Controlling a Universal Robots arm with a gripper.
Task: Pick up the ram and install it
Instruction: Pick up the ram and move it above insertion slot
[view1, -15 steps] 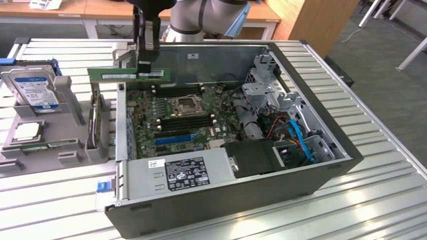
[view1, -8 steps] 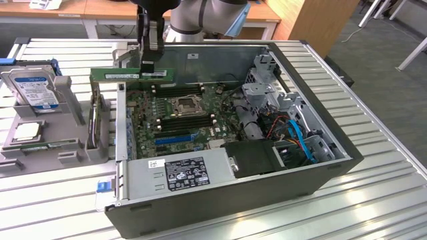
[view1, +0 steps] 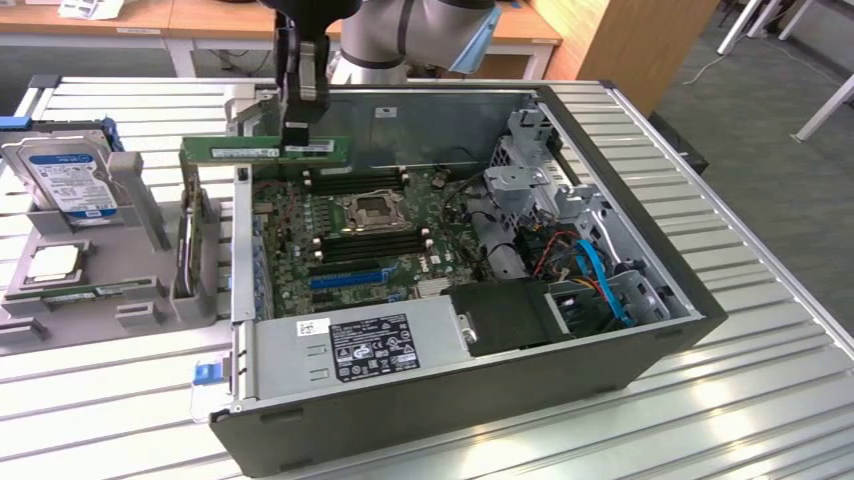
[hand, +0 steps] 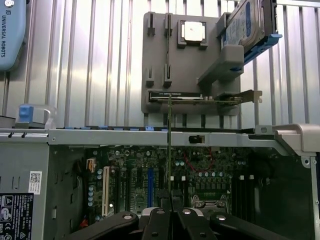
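A ribbed metal worktop (view1: 761, 400) carries an open computer case (view1: 441, 420) lying on its side, with wooden desks in the background behind it. Inside the case the motherboard (view1: 360, 235) is exposed, and a power supply (view1: 360, 345) with a black label sits at the case's near end.

The gripper (view1: 296, 140) hangs above the case's far corner, on the exterior view's left. Its fingers (view1: 296, 125) are pressed onto the ram (view1: 234, 151), pinching it near one end. The ram is held level and on edge, clear of the motherboard and touching nothing else. In the wrist view the ram (hand: 169, 150) appears edge-on as a thin strip rising from between the fingers (hand: 162, 200), above the case's side wall.

Beside the case, on the exterior view's left, stands a grey fixture (view1: 147, 295) holding a hard drive (view1: 67, 180) and a processor chip (view1: 54, 262).
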